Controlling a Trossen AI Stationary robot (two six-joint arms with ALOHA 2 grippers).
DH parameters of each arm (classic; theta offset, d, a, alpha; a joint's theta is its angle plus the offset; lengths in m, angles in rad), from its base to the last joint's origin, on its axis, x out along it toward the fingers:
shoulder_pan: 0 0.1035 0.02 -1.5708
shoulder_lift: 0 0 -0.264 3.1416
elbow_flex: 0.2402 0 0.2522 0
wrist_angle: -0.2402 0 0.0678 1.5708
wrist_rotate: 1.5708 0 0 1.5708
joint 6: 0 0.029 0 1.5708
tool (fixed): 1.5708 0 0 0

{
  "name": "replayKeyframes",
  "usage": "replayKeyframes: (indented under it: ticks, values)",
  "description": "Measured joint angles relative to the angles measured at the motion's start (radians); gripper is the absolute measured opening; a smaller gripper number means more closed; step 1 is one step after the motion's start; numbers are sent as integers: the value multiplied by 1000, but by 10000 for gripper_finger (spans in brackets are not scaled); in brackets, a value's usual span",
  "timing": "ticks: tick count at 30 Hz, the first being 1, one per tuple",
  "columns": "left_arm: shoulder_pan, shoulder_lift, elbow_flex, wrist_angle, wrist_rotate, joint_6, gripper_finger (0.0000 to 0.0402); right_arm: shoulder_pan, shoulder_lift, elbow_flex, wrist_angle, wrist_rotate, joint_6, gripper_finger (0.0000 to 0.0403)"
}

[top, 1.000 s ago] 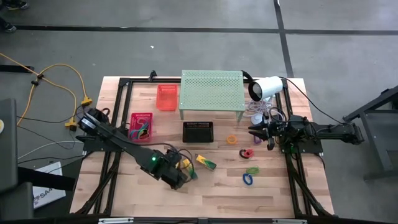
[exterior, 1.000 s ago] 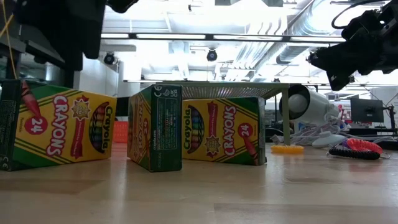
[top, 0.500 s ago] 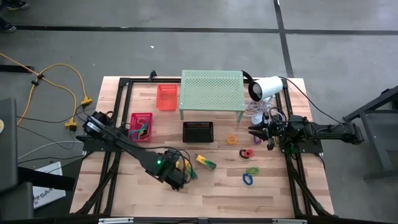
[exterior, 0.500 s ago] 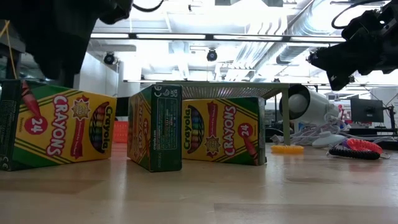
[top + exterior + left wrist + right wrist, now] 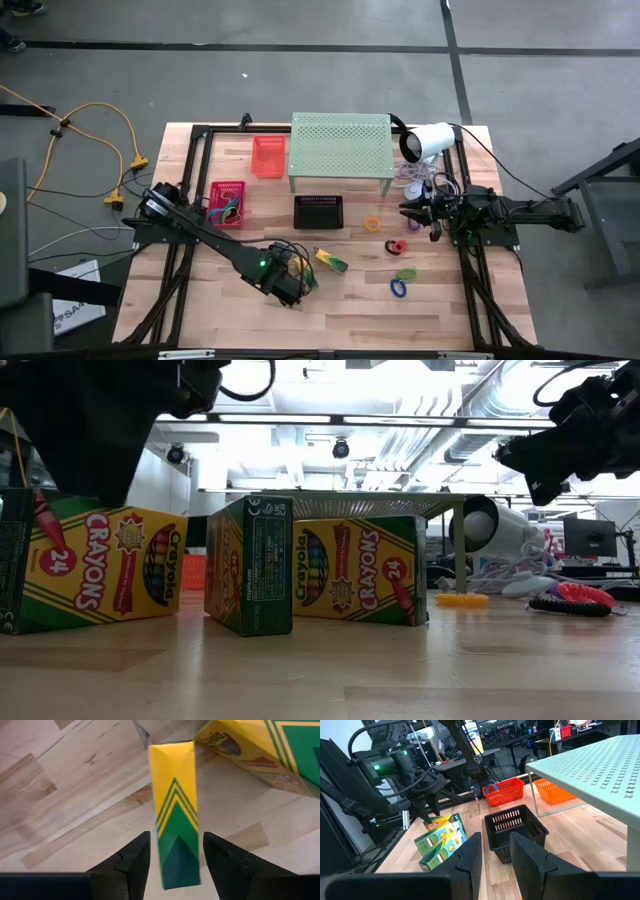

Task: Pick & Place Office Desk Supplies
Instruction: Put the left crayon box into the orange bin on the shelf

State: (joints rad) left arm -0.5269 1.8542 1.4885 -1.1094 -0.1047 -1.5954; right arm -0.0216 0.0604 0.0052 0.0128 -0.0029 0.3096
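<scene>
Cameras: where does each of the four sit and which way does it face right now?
High view: overhead, straight down on the table; both arms show.
Low view: at table-top height, level past three crayon boxes; dark arm parts hang in from above.
Left wrist view: looks down past the left gripper, its fingers straddling one crayon box's narrow end.
Right wrist view: past the right gripper toward the black basket and the far left arm.
Shared: high and right wrist views both show the green shelf.

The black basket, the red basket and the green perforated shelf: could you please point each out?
black basket [image 5: 318,212], high view, its middle.
red basket [image 5: 226,203], high view, its rim.
green perforated shelf [image 5: 340,146], high view, its top.
</scene>
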Motion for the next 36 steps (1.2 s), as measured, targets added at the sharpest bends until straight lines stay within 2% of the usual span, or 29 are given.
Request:
replayKeyframes:
  ticks: [13,24,27,32,36]
  values:
    - [24,57,0,26,47,10,175,0,0,0,0,0,0,90]
    - [48,94,-2,36,30,57,172,0,3,0,2,-1,0,90]
    - [50,91,-1,40,29,76,151,0,3,0,3,-1,0,90]
    - [55,91,-1,35,30,77,89,0,3,0,3,-1,0,90]
    - [59,91,-1,35,37,79,89,0,3,0,3,-1,0,90]
